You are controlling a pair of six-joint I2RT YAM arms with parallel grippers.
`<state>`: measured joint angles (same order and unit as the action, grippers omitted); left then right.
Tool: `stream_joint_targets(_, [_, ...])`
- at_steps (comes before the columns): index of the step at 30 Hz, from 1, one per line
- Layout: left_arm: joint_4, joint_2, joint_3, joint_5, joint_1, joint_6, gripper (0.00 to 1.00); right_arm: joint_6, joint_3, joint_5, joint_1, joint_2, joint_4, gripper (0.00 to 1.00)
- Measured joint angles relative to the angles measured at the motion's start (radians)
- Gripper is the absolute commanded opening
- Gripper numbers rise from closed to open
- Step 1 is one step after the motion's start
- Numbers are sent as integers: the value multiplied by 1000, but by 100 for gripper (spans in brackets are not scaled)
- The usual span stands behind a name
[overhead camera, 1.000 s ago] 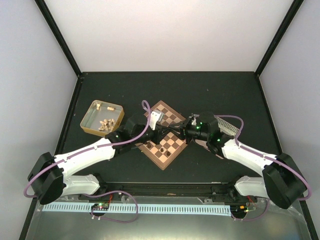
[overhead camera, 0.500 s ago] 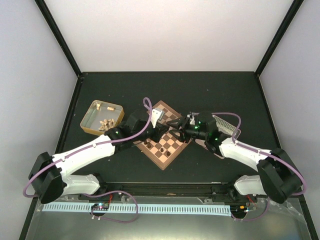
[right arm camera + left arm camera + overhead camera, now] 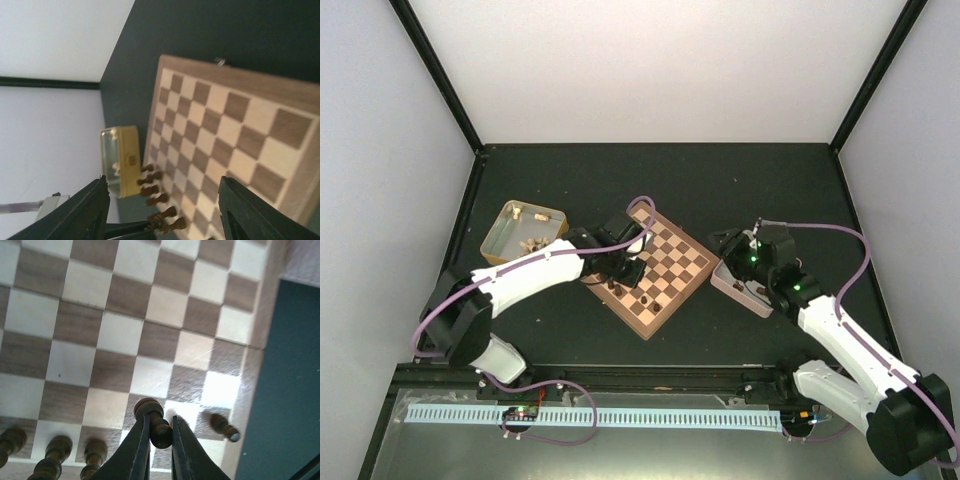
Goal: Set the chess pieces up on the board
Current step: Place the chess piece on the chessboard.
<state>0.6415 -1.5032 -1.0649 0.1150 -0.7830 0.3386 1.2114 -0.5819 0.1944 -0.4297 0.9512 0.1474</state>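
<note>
The board (image 3: 672,262) lies turned diagonally at the table's middle. Several dark chess pieces (image 3: 646,298) stand along its near-left edge. My left gripper (image 3: 628,264) hangs over that edge. In the left wrist view the left gripper (image 3: 160,440) is shut on a dark brown chess piece (image 3: 154,421), held just above the squares of the board (image 3: 125,335). Three pieces (image 3: 50,460) stand to its left and one (image 3: 222,425) to its right. My right gripper (image 3: 738,250) is over the pink tray; in the right wrist view it (image 3: 165,215) is partly open and empty, facing the board (image 3: 225,130) and the row of pieces (image 3: 156,195).
A gold tray (image 3: 508,218) holding pale beige pieces (image 3: 532,243) sits left of the board; it also shows in the right wrist view (image 3: 126,160). A pink tray (image 3: 728,284) with a few dark pieces (image 3: 760,291) sits at the board's right. White walls surround the black table.
</note>
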Motion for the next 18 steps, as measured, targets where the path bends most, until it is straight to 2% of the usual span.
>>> stream_joint_targets(6, [63,-82,-8,32,16,-5,2,-40,1,-77,5,-31,94,62])
stream_joint_targets(18, [76,-143,-11,67,18,-5,4,-60,1,-80,5,-1,130,62])
